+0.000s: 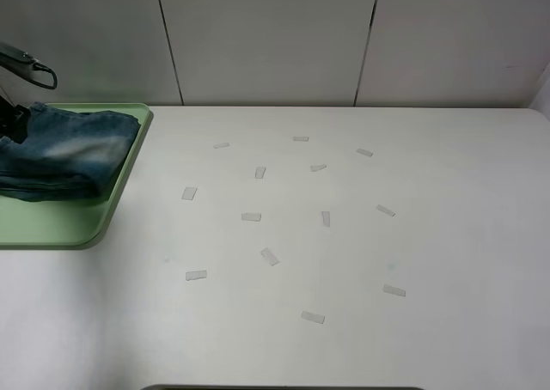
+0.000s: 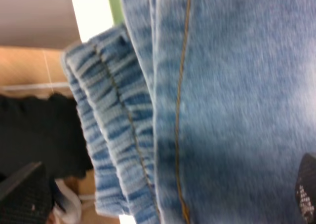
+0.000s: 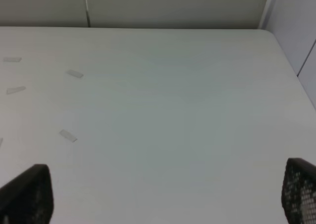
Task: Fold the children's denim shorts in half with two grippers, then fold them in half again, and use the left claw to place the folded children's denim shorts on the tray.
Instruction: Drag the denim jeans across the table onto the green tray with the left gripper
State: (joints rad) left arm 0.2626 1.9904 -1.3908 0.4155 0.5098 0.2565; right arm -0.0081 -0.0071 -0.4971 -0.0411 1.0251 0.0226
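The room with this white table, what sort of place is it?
Probably a lab or test workspace: a bare white table dotted with tape markers, plain panelled walls, and folded denim shorts on a green tray.

Folded shorts (image 1: 64, 154) on tray (image 1: 51, 227), far left

High camera looks down on the table (image 1: 344, 261); left wrist sits close, right wrist farther.

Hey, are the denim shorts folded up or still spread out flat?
Folded. The children's denim shorts sit as a compact stacked bundle on the tray, and the left wrist view shows layered edges and waistband.
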